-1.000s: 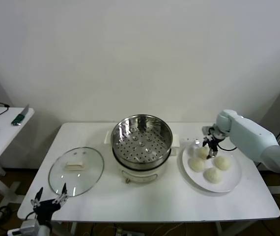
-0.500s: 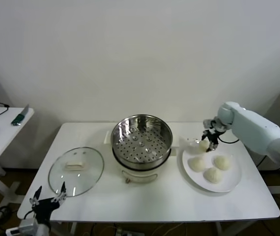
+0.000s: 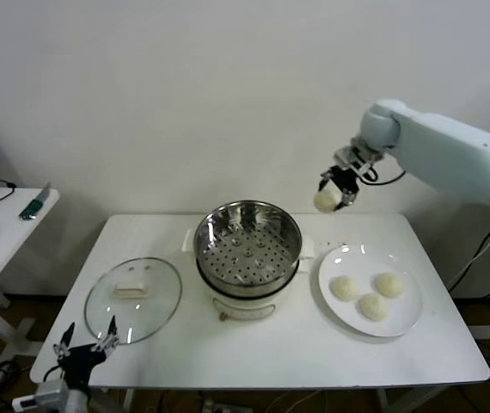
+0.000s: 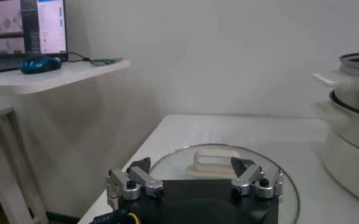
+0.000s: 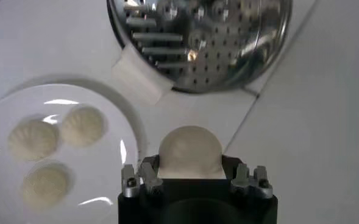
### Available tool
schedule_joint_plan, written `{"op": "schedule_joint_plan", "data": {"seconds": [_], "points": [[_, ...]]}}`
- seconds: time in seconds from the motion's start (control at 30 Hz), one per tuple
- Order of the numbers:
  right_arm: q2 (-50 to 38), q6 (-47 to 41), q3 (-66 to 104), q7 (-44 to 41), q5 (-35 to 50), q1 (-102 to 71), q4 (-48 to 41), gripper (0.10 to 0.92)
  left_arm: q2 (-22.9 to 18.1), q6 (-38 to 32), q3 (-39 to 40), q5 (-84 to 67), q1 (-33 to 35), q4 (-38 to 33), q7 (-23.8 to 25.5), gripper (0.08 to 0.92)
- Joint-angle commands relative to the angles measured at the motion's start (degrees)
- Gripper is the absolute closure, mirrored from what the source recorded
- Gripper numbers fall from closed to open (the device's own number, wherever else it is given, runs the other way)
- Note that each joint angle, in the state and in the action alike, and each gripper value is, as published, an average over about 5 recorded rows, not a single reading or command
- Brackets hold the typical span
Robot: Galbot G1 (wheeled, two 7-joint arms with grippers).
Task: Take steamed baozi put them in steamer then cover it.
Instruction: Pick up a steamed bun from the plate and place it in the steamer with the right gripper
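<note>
The right gripper is pinched on one steamed baozi, carrying it high in the air. Below and toward the robot's left of it stands the steamer, its perforated floor bare; below on the other side, the white plate bears the three remaining buns.

To do this step well, the arm would likely travel sideways until the bun hangs over the basket, descend inside the rim, and release low, off to one side so three more fit.

Farthest off, the left gripper waits with fingers spread by the near table edge, just beside the cover.
</note>
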Motion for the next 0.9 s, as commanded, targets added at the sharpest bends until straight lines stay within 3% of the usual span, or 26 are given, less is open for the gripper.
{"op": "schedule_joint_plan", "data": {"seconds": [0.03, 0.27, 0.57, 0.9], "points": [[9.46, 10.19, -6.26, 1.27, 1.89, 9.81, 10.74, 0.347, -0.06, 0.06, 0.28, 0.37, -0.07, -0.04, 0.00, 0.177], [15.72, 14.72, -4.44, 4.50, -5.71, 1.90, 6.55, 0.347, 0.18, -0.37, 0.62, 0.82, -0.08, 0.63, -0.09, 0.177], [21.16, 21.29, -1.42, 5.36, -17.74, -7.62, -7.63, 0.347, 0.20, -0.60, 0.85, 0.84, -0.12, 0.88, -0.11, 0.177], [26.23, 25.18, 3.32, 5.96, -23.44, -13.21, -22.68, 0.347, 0.28, -0.83, 0.55, 0.69, -0.29, 1.37, -0.16, 0.177]]}}
